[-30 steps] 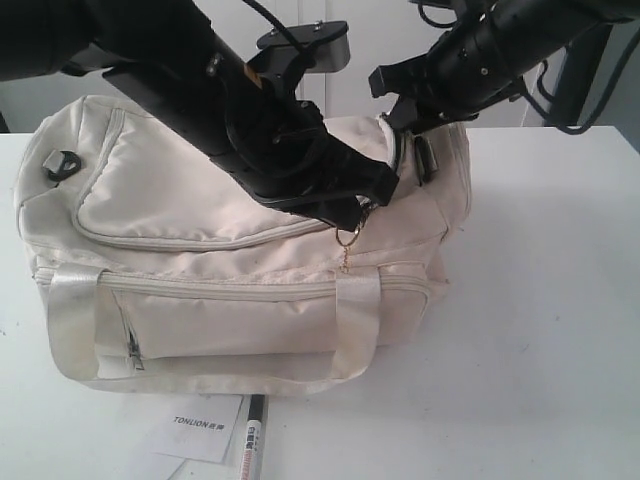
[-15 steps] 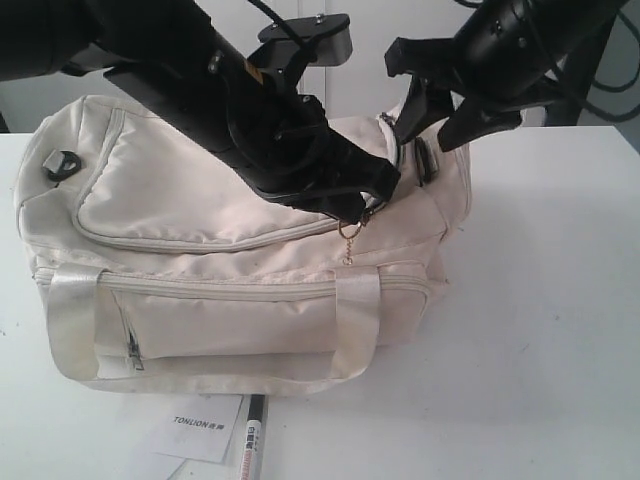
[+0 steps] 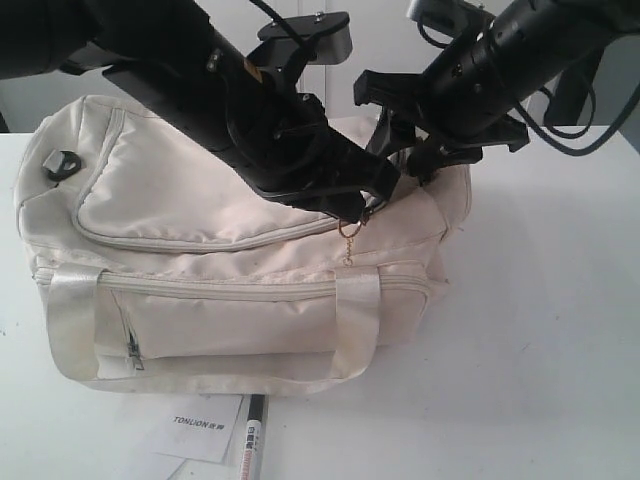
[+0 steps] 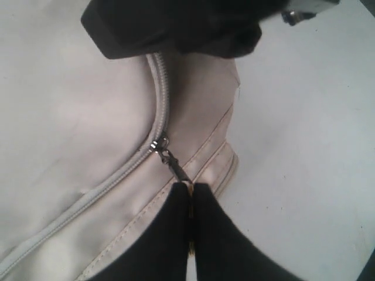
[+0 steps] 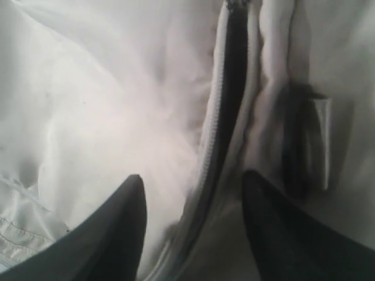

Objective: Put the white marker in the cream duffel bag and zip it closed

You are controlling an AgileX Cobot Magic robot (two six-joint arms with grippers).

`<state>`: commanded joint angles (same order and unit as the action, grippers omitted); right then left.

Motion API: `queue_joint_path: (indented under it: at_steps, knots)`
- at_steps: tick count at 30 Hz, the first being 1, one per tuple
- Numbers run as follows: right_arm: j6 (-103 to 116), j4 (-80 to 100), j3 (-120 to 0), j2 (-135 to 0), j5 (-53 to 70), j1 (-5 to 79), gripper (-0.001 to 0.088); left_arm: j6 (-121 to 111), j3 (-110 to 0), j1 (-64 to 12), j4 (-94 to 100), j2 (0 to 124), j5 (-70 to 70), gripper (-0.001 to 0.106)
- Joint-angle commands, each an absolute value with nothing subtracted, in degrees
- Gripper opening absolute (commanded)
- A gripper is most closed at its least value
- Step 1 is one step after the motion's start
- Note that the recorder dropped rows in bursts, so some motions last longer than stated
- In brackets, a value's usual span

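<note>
Left gripper (image 4: 188, 188): fingers pinched together on the zip pull (image 4: 171, 161), at the curve of the top zip. Right gripper (image 5: 192, 178): fingers part open, holding nothing, straddling the zip gap (image 5: 229, 93) at the end of the cream duffel bag (image 3: 200, 190), about two o'clock of the left gripper in the exterior view. White marker (image 3: 250, 445) lies on the table (image 3: 540, 330) at six o'clock of the bag, beside the paper card (image 3: 205, 425); not loaded.

Judged step: working the top zip open. Recommend the right fingers pin the fabric beside the teeth while the left draws the pull along the zip line, not upward.

Only the right wrist view shows black lining in the gap; only the exterior view shows the marker.
</note>
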<state>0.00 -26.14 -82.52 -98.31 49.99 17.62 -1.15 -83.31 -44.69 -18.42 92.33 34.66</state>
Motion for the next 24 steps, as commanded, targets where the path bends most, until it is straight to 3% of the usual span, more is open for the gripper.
queue_joint_path:
  at_steps: [3,5,9,24]
  knots:
    - [0.00,-27.67,-82.52,-99.55,49.99,17.62,0.0476,-1.15,-83.31,-44.69,-18.42,92.33,34.66,0.000]
    - [0.00,-27.92,-82.52,-99.67,49.33,17.62,0.0403,-1.16,-83.31,-44.69,-18.42,92.33,34.76,0.000]
    - [-1.36,-27.80,-82.52,-98.97,49.05,17.62,0.0012,-1.24,-83.31,-44.69,-18.42,92.33,35.18,0.000]
    - [-2.56,-27.46,-82.52,-98.25,47.46,17.62,0.0000,-1.10,-83.31,-44.69,-16.67,91.11,38.39,0.000]
